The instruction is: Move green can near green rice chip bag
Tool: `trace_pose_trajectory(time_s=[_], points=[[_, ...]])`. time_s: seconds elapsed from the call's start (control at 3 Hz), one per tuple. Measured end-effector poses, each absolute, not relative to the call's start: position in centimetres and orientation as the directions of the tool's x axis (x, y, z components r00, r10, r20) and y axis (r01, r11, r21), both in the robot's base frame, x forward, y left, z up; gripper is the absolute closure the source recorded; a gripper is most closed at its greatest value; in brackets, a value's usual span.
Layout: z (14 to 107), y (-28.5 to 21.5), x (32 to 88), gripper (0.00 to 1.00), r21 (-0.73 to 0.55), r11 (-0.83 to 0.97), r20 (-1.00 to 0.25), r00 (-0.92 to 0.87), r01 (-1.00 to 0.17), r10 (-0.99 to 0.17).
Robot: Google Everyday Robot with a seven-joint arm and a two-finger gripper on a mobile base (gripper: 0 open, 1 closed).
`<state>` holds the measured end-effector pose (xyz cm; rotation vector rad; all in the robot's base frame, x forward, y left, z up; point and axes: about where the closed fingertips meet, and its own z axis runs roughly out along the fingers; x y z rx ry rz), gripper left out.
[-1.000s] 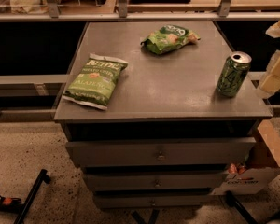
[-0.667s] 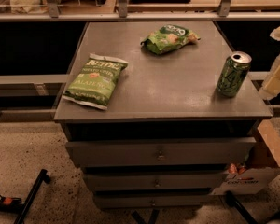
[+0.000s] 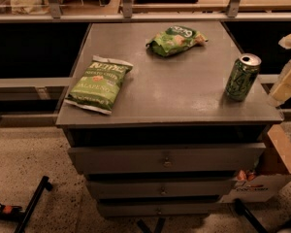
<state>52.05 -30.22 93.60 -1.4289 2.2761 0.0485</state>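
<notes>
The green can (image 3: 242, 76) stands upright near the right front corner of the grey cabinet top (image 3: 184, 91); it is green with dark markings and a silver top. The green rice chip bag (image 3: 174, 39) lies crumpled at the back middle of the top, well apart from the can. My gripper (image 3: 284, 84) shows as pale parts at the right edge of the view, just right of the can and not touching it.
A green jalapeño chip bag (image 3: 99, 83) lies flat at the left front of the top. The cabinet has several drawers (image 3: 165, 160) below. A cardboard box (image 3: 271, 171) stands on the floor at the right. A shelf rail (image 3: 136, 16) runs behind.
</notes>
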Motion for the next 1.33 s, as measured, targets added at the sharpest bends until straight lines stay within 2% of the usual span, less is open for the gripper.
trace_pose_trajectory(time_s=[1.33], points=[[91.5, -29.6, 56.9, 0.00, -0.176, 0.489, -0.594, -0.303, -0.854, -0.745]])
